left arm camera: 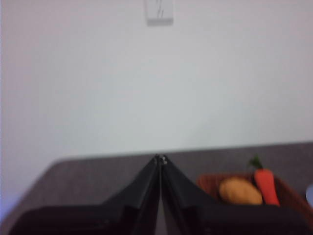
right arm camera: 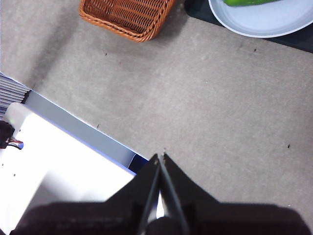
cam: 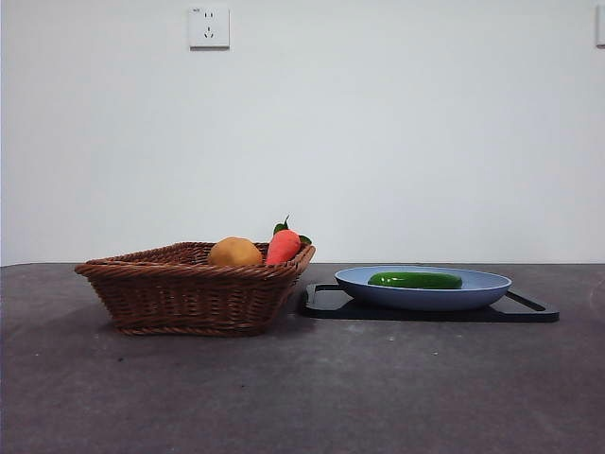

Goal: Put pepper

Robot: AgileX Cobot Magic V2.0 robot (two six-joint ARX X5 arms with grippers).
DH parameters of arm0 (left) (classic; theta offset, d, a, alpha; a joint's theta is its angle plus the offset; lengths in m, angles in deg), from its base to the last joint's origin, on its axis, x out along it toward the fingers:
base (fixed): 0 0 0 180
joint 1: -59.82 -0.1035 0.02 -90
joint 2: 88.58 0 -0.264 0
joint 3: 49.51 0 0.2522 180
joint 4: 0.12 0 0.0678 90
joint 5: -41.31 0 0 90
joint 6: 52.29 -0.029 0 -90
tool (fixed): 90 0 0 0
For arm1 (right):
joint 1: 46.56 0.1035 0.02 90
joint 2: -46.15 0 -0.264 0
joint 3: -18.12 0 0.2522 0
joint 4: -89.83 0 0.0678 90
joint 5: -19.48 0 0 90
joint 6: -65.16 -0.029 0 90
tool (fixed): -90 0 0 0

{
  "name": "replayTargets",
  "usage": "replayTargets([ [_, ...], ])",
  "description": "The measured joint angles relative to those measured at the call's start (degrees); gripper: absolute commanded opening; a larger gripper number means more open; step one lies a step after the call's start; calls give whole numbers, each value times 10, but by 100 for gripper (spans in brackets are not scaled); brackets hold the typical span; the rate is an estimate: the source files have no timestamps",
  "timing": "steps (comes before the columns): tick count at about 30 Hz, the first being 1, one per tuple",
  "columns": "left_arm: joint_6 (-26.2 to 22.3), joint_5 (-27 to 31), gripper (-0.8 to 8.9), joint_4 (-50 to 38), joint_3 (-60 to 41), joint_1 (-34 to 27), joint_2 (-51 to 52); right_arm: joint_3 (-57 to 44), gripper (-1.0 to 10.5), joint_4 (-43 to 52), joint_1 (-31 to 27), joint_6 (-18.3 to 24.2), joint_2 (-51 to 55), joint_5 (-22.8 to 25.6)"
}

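The glossy dark-green pepper (cam: 415, 280) lies on its side in the blue plate (cam: 473, 293), to the right of the wicker basket (cam: 189, 295). A strip of the pepper (right arm camera: 247, 2) shows at the edge of the right wrist view. My left gripper (left arm camera: 160, 158) is shut and empty, held above the table to the left of the basket (left arm camera: 293, 193). My right gripper (right arm camera: 160, 157) is shut and empty, high over the table's near edge, well away from the plate (right arm camera: 274, 22). Neither arm shows in the front view.
The plate rests on a black tray (cam: 525, 308). In the basket sit a round yellow-orange fruit (cam: 234, 252) and an orange-red vegetable with green leaves (cam: 283, 245). A white and grey unit (right arm camera: 54, 156) lies beyond the table's near edge. A wall socket (cam: 209, 26) is behind.
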Motion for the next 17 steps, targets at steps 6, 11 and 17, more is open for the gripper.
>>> replayTargets([
  [6, 38, -1, 8, 0, -94, -11, 58, 0, 6, 0, 0, 0, 0, 0],
  [11, 50, -1, 8, 9, -143, -12, 96, 0, 6, 0, 0, 0, 0, 0],
  [17, 57, -1, 8, 21, -173, -12, 123, 0, 6, 0, 0, 0, 0, 0],
])
